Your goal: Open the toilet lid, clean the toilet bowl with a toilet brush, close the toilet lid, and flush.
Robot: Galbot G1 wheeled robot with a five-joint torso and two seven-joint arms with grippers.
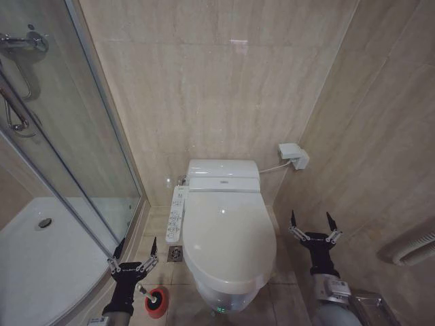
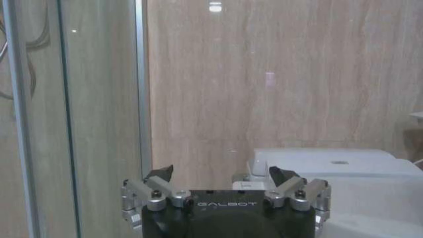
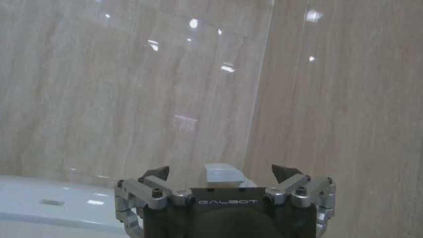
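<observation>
The toilet lid [image 1: 228, 234] lies shut over the toilet bowl [image 1: 221, 299] between our two spread, empty claws, the left claw [image 1: 133, 252] just above the toilet brush [image 1: 153, 299] on the floor, the right claw [image 1: 312, 225] beside the lid.

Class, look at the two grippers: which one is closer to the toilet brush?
The left gripper. It hangs by the shower glass, just above the toilet brush in its red holder, while the right gripper is across the toilet lid.
</observation>
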